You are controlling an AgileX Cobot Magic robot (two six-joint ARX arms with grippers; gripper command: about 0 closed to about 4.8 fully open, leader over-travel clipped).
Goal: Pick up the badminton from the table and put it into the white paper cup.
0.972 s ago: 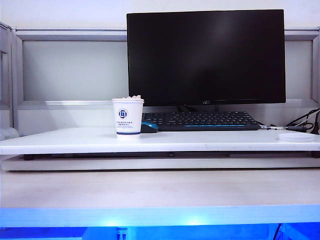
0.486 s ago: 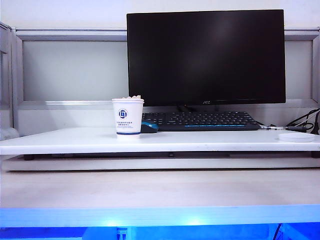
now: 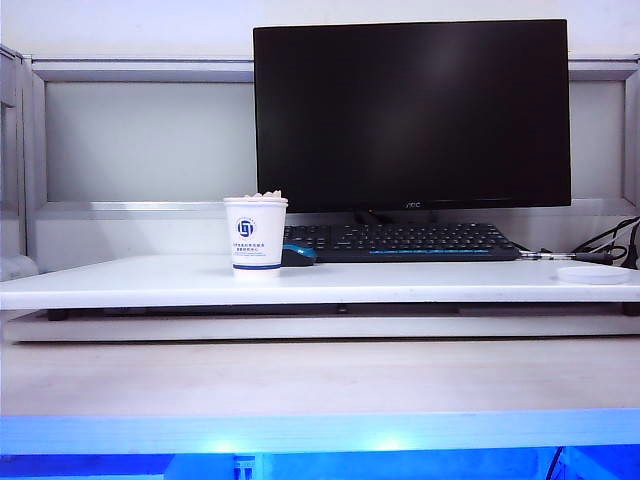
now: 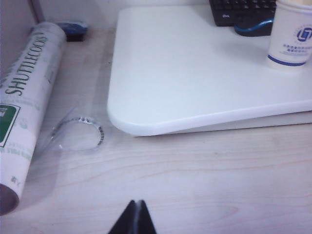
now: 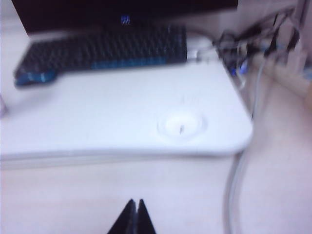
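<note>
The badminton sits in the cup, its feathers just above the rim; the cup stands on the table beside the keyboard; my left jaws and right jaws are closed, empty, over the wood before the table.

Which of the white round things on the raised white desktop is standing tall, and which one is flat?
The white paper cup with the blue logo stands upright beside the keyboard, the badminton peeking over its rim. The flat white disc lies low near the desktop's far-right edge.
</note>
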